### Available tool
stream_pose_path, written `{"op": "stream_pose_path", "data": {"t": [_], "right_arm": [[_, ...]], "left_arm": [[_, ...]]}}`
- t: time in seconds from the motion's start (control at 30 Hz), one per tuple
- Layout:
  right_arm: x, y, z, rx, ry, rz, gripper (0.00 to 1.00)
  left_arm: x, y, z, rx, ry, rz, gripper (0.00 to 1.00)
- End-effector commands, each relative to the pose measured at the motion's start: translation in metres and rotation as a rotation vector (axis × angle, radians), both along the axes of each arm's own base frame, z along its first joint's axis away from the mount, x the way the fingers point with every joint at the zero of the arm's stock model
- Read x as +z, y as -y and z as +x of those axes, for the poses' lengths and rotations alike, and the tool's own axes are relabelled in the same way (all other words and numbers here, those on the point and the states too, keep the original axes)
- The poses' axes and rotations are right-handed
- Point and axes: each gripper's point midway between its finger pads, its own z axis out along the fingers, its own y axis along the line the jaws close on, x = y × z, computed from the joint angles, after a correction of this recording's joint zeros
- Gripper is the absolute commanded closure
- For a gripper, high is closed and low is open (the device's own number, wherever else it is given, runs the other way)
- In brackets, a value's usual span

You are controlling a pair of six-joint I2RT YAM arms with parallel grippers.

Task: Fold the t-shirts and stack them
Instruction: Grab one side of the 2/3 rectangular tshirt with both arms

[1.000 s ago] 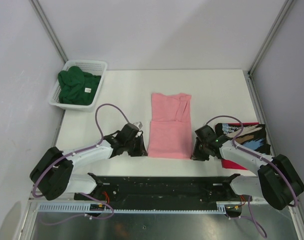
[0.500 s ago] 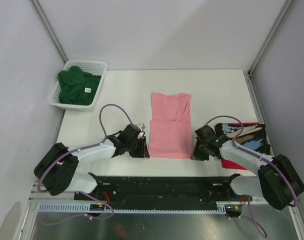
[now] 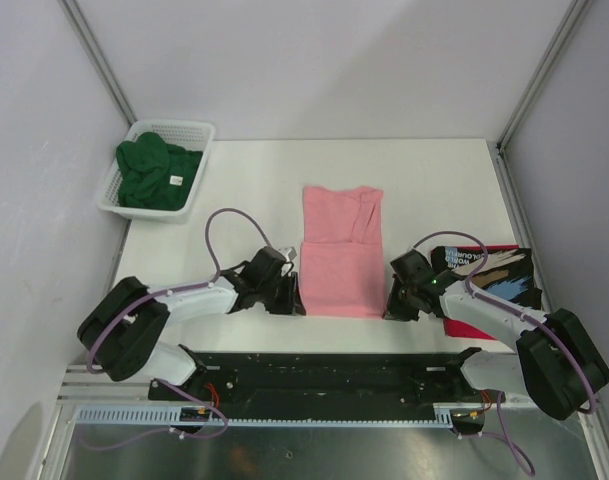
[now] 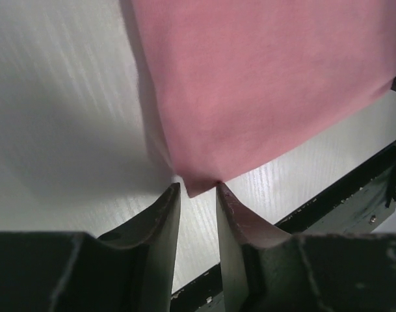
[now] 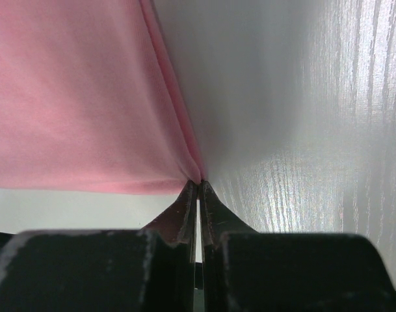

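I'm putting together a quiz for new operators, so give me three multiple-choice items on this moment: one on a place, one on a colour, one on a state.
1. Where does the dark green t-shirt lie?
A. in the white basket
B. on the black tee
C. under the right arm

2. What colour is the cloth at the left claw tips?
A. red
B. black
C. salmon-pink

3. How is the left claw?
A. shut on cloth
B. open
C. out of view

Answers:
1 A: green cloth fills the basket at the far left.
2 C: the near corner of the salmon-pink t-shirt meets the tips in the left wrist view.
3 B: a clear gap shows between its fingers.
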Motion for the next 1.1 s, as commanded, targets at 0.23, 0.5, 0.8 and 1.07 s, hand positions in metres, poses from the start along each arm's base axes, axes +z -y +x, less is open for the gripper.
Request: {"op": "stream_pose_path", "data": {"t": [0.23, 0.5, 0.8, 1.07], "right_arm": [[0.001, 0.003, 0.003, -0.007, 0.025, -0.017, 0.98], [0.024, -0.002, -0.004, 0.008, 0.043, 0.039, 1.0], [0.061, -0.006, -0.056, 0.045, 0.057, 0.12, 1.0], [0.088, -0.003, -0.059, 0.031, 0.14, 0.169, 1.0]], "left_arm": [[-0.001, 0.011, 0.01, 0.01, 0.022, -0.026, 0.81], [0.024, 0.006, -0.002, 0.016, 0.042, -0.073, 1.0], [0.063, -0.006, -0.039, -0.022, 0.086, -0.152, 1.0], [0.084, -0.018, -0.045, 0.006, 0.144, -0.181, 1.0]]}}
